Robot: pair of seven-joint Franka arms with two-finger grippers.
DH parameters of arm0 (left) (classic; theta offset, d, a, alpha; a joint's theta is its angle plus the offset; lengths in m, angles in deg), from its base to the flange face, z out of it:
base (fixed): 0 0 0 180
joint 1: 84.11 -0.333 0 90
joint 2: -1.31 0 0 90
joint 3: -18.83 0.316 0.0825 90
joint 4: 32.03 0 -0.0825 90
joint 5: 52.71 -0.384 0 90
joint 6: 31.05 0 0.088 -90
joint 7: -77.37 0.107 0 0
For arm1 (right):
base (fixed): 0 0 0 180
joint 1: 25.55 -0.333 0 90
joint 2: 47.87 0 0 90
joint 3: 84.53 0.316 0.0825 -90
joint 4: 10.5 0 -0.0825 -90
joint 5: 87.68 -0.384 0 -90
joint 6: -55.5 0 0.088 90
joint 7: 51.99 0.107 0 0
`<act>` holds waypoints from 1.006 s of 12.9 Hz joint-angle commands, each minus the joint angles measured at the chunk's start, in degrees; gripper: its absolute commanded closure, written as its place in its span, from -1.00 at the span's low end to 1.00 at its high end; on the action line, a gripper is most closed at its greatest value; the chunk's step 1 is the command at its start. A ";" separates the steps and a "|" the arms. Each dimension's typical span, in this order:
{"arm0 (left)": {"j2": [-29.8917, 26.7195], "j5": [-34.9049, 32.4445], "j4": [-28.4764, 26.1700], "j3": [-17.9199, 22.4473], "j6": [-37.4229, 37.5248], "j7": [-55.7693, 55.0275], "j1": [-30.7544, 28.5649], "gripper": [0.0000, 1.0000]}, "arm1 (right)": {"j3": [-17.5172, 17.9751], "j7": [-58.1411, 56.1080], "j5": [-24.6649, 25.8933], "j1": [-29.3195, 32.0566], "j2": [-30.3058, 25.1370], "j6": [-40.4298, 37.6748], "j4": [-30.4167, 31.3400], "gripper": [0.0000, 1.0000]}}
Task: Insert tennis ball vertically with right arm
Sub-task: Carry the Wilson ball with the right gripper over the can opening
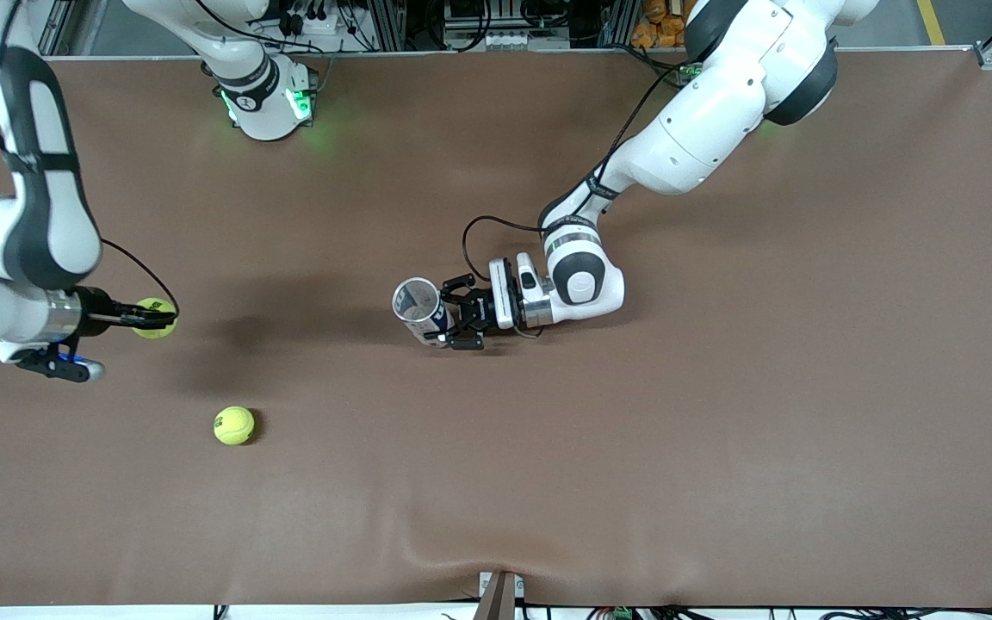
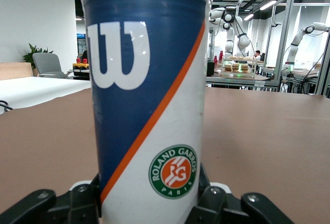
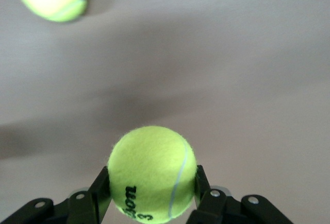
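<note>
Grippers both clamped: right gripper [image 1: 150, 318] on tennis ball [image 1: 157, 320], left gripper [image 1: 453, 314] on can [image 1: 420, 312]

High front overview facing the robots; two close wrist views.

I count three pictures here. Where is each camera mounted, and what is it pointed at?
Front view: high across the table, looking down at both arms, the left gripper around the upright tennis ball can, the right gripper holding a tennis ball, a loose tennis ball on the table.
Left wrist view: on the left arm's wrist, facing the can; its fingers show.
Right wrist view: on the right arm's wrist, facing down at its held ball; its fingers show.
Shared: front and right wrist views both show the two balls.
</note>
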 commanded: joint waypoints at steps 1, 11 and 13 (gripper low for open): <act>0.25 0.41 0.12 -0.21 0.30 3.32 -0.25 -0.30 | 0.21 7.66 -4.62 -4.05 -4.81 -3.43 0.76 0.07; 0.95 0.32 -0.32 -0.12 4.17 4.46 -0.78 -0.30 | 0.13 57.84 -9.12 -33.49 0.26 -3.00 -14.18 0.07; 1.30 0.41 -0.32 -0.03 4.17 5.60 -0.78 -0.30 | 0.13 63.22 -8.68 -36.93 2.28 -2.74 -14.36 0.07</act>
